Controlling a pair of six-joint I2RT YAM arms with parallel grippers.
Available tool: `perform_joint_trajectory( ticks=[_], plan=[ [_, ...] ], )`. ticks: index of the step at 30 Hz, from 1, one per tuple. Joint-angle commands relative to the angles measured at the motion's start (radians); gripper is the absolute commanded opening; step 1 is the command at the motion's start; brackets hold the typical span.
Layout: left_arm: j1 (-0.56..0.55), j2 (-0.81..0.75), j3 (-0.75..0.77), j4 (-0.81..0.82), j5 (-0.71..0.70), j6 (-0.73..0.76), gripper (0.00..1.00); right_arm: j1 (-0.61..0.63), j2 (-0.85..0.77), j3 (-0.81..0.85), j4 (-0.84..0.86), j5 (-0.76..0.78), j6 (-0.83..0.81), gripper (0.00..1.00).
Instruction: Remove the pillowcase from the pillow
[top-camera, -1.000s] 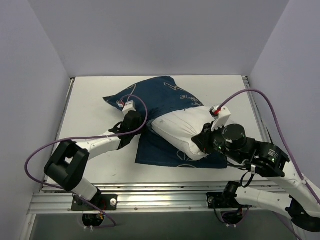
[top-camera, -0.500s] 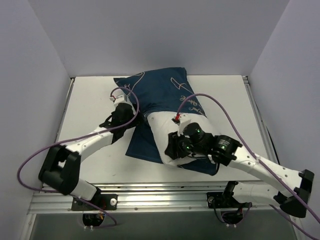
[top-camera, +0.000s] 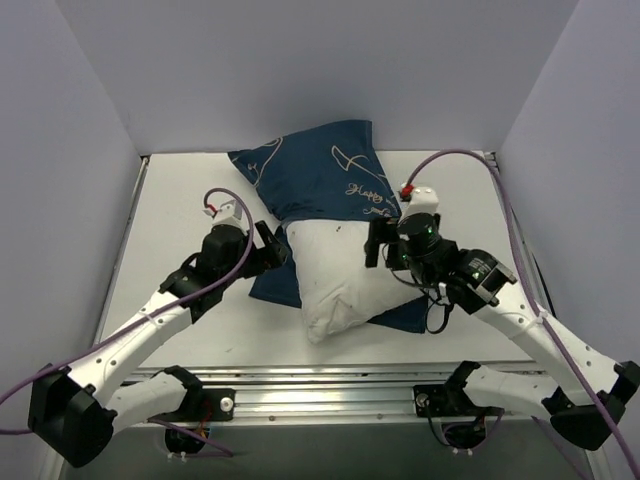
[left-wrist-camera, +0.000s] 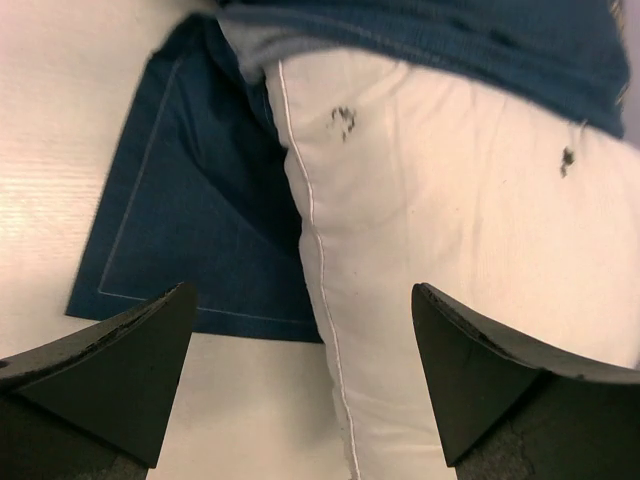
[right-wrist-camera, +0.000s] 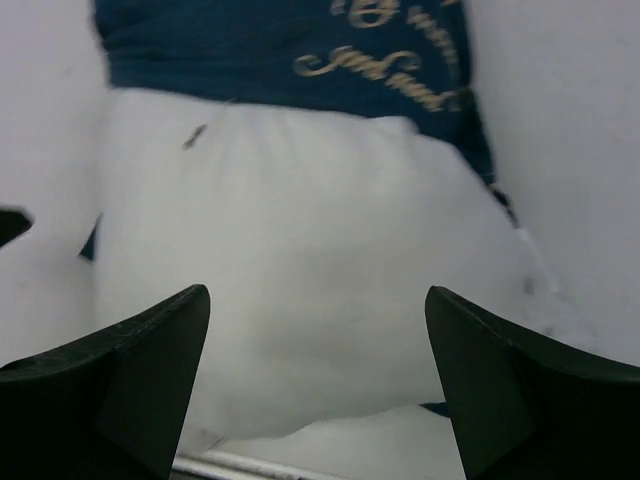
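The white pillow (top-camera: 340, 275) lies mid-table, its near half bare. The navy pillowcase (top-camera: 315, 175) still covers its far half, and a flat flap of it (top-camera: 268, 285) spreads under the pillow's left side. My left gripper (top-camera: 272, 248) hangs open just left of the pillow, with the pillow's seam (left-wrist-camera: 318, 250) and the pillowcase flap (left-wrist-camera: 190, 220) ahead of its gripper (left-wrist-camera: 305, 385). My right gripper (top-camera: 378, 248) stands open at the pillow's right side. In the right wrist view, the gripper (right-wrist-camera: 318, 380) faces the bare pillow (right-wrist-camera: 300, 250) and the pillowcase edge (right-wrist-camera: 290, 50). Neither holds anything.
The white table (top-camera: 180, 200) is closed in by pale walls on the left, back and right. An aluminium rail (top-camera: 320, 385) runs along the near edge. Purple cables (top-camera: 530, 240) loop above both arms.
Both grippers have opened and let go of the fabric. The pillowcase has slid toward the far wall, baring more of the pillow. The right arm has drawn back to the pillow's right side.
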Motion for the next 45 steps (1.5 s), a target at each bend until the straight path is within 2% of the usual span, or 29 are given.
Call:
perform_joint_trajectory(
  ticks=[1,4,5,7,8,9,10,11,14,18,22,27,30,31,35,39,45],
  plan=[
    [-0.044,0.069,0.036,0.025,0.081,-0.018,0.97,-0.220,-0.003,-0.071,-0.091,0.128,-0.018,0.84],
    [-0.076,0.157,0.091,0.070,0.098,-0.008,0.97,-0.423,0.013,-0.154,-0.010,-0.077,-0.064,0.84],
    [-0.079,0.201,0.103,0.085,0.104,-0.006,0.97,-0.445,0.029,-0.204,0.036,-0.172,-0.066,0.84],
    [-0.076,0.247,0.142,0.097,0.106,0.014,0.97,-0.446,0.050,-0.240,0.071,-0.251,-0.063,0.84],
    [-0.070,0.296,0.162,0.094,0.101,0.023,0.97,-0.440,0.076,-0.269,0.109,-0.365,-0.058,0.83],
    [-0.061,0.324,0.181,0.088,0.103,0.034,0.97,-0.428,0.086,-0.284,0.134,-0.416,-0.054,0.82],
    [-0.053,0.351,0.206,0.081,0.104,0.063,0.97,-0.410,0.090,-0.300,0.158,-0.456,-0.039,0.81],
    [-0.041,0.402,0.256,0.068,0.104,0.078,0.97,-0.335,0.086,-0.316,0.198,-0.473,-0.025,0.80],
    [-0.023,0.477,0.350,0.056,0.103,0.132,0.97,-0.156,0.075,-0.326,0.283,-0.486,0.047,0.78],
    [0.007,0.513,0.467,0.013,0.092,0.195,0.97,-0.057,0.075,-0.335,0.386,-0.478,0.101,0.78],
    [0.031,0.464,0.550,-0.039,0.011,0.285,0.95,-0.052,0.099,-0.277,0.389,-0.460,0.060,0.78],
    [0.014,0.312,0.548,-0.090,-0.008,0.409,0.94,-0.067,0.044,-0.209,0.275,-0.283,0.037,0.78],
    [-0.088,0.234,0.487,-0.087,-0.060,0.543,0.94,-0.126,-0.020,-0.212,0.234,-0.179,0.064,0.78],
    [-0.173,0.224,0.473,-0.087,-0.087,0.616,0.94,-0.187,-0.034,-0.218,0.214,-0.165,0.089,0.78],
    [-0.375,0.247,0.409,-0.062,-0.253,0.735,0.94,-0.377,-0.074,-0.277,0.223,-0.220,0.098,0.79],
    [-0.475,0.335,0.419,-0.041,-0.331,0.756,0.94,-0.483,-0.088,-0.353,0.283,-0.401,0.092,0.81],
    [-0.532,0.496,0.482,-0.042,-0.340,0.761,0.94,-0.511,-0.102,-0.430,0.378,-0.486,0.089,0.82]
  ],
)
